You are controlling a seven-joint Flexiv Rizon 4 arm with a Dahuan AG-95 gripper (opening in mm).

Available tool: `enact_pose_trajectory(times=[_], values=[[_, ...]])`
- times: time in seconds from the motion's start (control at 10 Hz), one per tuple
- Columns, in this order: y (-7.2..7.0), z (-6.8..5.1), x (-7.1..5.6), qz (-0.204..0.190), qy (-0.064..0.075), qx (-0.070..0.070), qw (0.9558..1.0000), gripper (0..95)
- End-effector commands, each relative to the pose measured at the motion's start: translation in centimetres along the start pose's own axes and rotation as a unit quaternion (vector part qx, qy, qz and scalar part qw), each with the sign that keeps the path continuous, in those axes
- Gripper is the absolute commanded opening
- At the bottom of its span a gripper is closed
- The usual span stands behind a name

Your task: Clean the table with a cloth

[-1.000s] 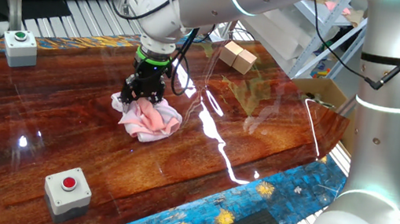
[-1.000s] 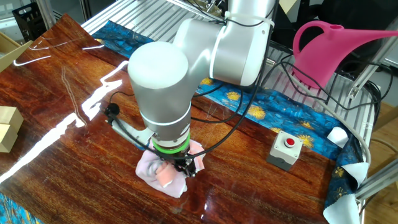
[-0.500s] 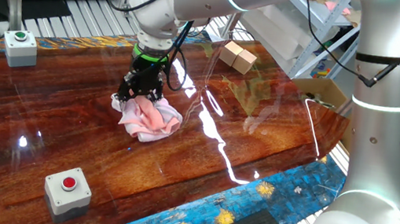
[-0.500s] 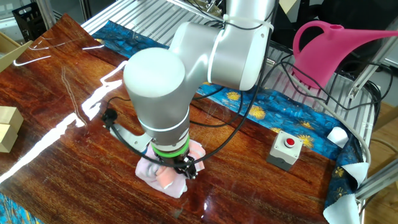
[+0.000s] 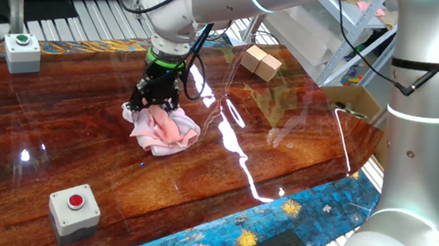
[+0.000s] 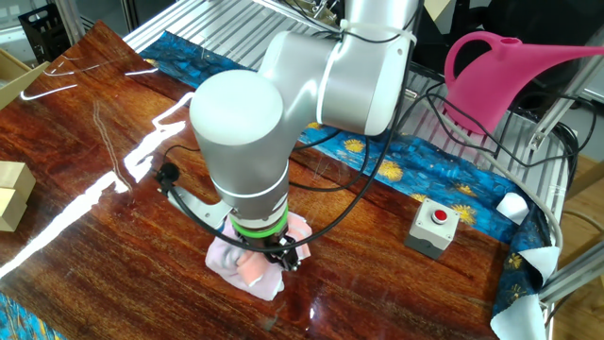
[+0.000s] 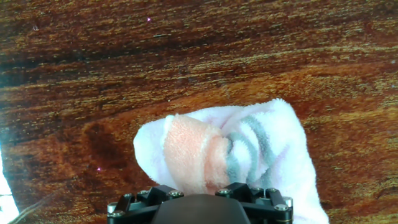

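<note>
The tool [image 5: 155, 103] points straight down at the bench [image 5: 303, 144] and presses into the cloth [image 5: 164, 129], which lies bunched directly beneath it. In one fixed view the dark fingers sink into the upper left part of the rag, and most of the pink and white folds spread out to the right of the tool and toward the camera. In the other fixed view the tool [image 6: 279, 257] is largely hidden under the arm's thick grey wrist; the cloth [image 6: 247, 268] shows as a pale lump around and below it, lying flat on the bench [image 6: 85, 142].

The hand view looks down along the tool [image 7: 199, 200], whose black body fills the lower edge. The cloth [image 7: 217, 152] bulges out just ahead of it, with a peach fold in the middle, grey stripes beside that and white fabric on the outside. The fingertips themselves are buried in the fabric, so I cannot tell how wide they stand or whether they pinch the rag.

A grey box with a red button [image 5: 76, 206] sits on the bench well in front of the tool. Another grey box with a green button [image 5: 21, 50] stands far to its left at the bench's edge. Two small wooden blocks [image 5: 261, 61] lie behind and to the right of the tool.
</note>
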State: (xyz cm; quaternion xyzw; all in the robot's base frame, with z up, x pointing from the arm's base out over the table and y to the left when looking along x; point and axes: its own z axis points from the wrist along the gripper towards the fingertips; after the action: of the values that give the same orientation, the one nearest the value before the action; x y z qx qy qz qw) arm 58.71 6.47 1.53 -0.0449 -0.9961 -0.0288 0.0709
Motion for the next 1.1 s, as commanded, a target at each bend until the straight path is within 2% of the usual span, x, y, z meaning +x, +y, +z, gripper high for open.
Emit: enact_pose_trajectory(times=[0.1, 1.0, 1.1], values=[[0.0, -0.1, 0.1, 0.0, -0.001, 0.0, 1.0, 76.0], [0.0, -0.1, 0.1, 0.0, -0.001, 0.0, 1.0, 76.0], [1.6, -2.8, 1.5, -0.002, 0.012, 0.004, 0.9999, 57.0]])
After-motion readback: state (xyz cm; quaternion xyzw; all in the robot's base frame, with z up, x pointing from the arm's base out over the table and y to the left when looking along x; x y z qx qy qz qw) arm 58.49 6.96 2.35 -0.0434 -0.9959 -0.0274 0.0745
